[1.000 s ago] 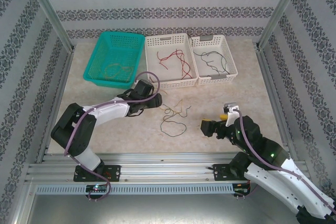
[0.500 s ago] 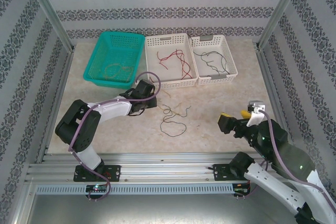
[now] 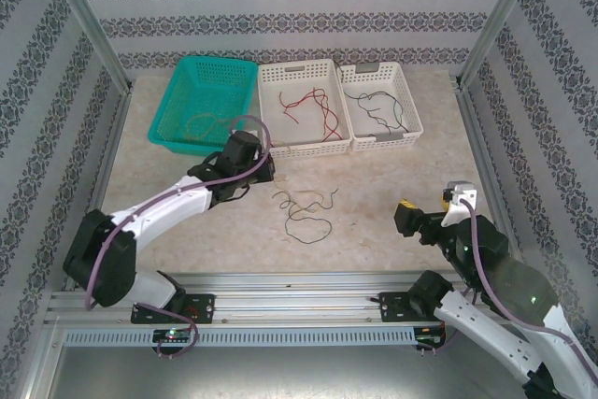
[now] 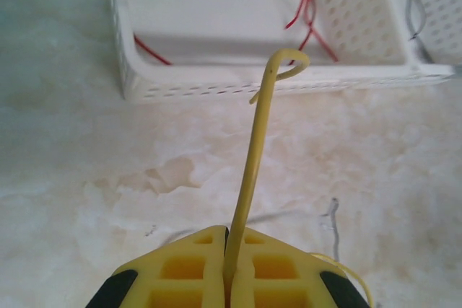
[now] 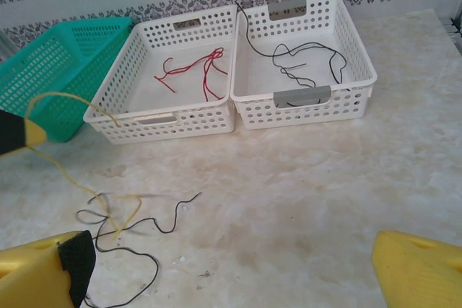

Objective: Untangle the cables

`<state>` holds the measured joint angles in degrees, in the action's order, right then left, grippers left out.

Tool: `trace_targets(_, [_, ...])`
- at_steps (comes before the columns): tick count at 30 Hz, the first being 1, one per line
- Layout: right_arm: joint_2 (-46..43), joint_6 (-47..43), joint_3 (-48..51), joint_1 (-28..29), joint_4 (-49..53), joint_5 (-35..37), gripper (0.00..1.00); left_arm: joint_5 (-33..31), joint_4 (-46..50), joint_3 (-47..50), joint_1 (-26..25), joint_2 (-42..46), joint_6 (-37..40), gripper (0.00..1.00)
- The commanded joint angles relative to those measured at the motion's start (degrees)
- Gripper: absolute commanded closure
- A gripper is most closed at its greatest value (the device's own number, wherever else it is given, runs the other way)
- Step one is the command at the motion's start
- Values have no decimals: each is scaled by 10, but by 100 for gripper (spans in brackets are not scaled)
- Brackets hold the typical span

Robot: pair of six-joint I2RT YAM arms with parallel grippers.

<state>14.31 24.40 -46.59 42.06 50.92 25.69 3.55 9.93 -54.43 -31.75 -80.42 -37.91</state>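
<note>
Moved nearer three baskets (image 3: 306,66), left tool (image 4: 227,250) pinches one yellow cable (image 4: 253,156); right tool (image 5: 231,268) gapes empty.

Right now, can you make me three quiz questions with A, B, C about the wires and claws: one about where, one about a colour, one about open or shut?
1. Where do the red wires lie?
A) in the green basket
B) in the middle white basket
C) on the table

2. What colour is the wire pinched by the left claw?
A) black
B) red
C) yellow

3. How does the right claw stand?
A) shut on a wire
B) wide open and empty
C) shut on nothing

Answers:
1 B, they lie on that basket's white floor.
2 C, a yellow strand rises from between the closed fingers.
3 B, its two fingers sit far apart and hold nothing.
</note>
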Motion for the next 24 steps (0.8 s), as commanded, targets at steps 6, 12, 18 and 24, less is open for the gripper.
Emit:
trace_targets(6, [8, -26, 15, -76, -17, -49, 2, 24, 139, -93, 7, 110, 23, 100])
trace_targets(12, [28, -37, 17, -153, -27, -121, 2, 7, 243, -202, 22, 155, 61, 100])
trace_targets(18, [25, -41, 19, -175, -30, -144, 2, -15, 318, -313, 90, 134, 127, 100])
trace_targets(24, [16, -41, 20, -176, -31, -144, 2, 11, 313, -379, 220, 69, 131, 100])
